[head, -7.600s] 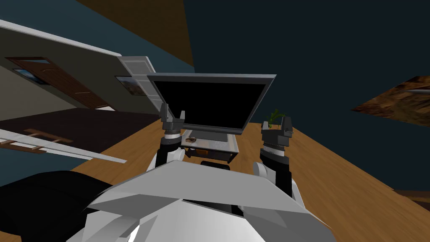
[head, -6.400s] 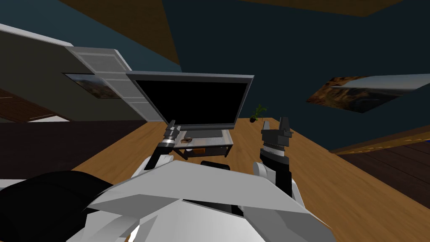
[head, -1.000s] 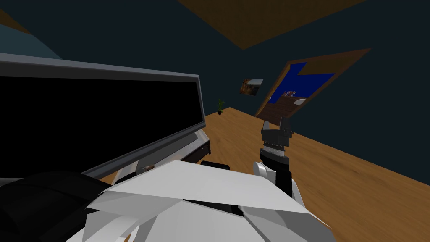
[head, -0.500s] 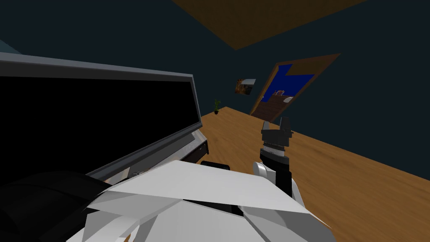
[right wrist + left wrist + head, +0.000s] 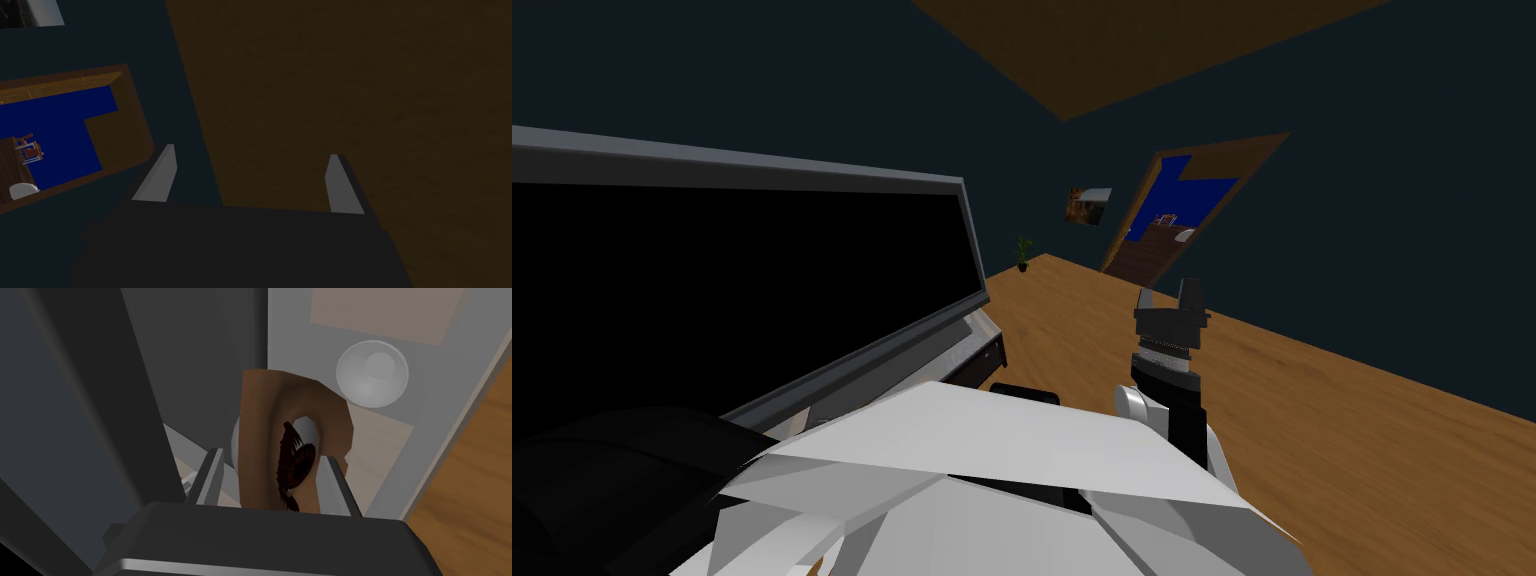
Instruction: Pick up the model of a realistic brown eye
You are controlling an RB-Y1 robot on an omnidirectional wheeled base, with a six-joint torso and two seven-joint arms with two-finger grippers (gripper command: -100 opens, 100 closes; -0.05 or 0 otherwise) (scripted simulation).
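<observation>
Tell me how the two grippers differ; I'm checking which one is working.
The left gripper is shut on the eye model; the right gripper holds nothing. The left's fingers stand closer together than the right's, which are wide open. Both have thin grey fingers on a dark body.

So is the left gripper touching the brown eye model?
Touching. The left wrist view shows the eye model between the left gripper's fingers, one finger against its brown skin.
</observation>
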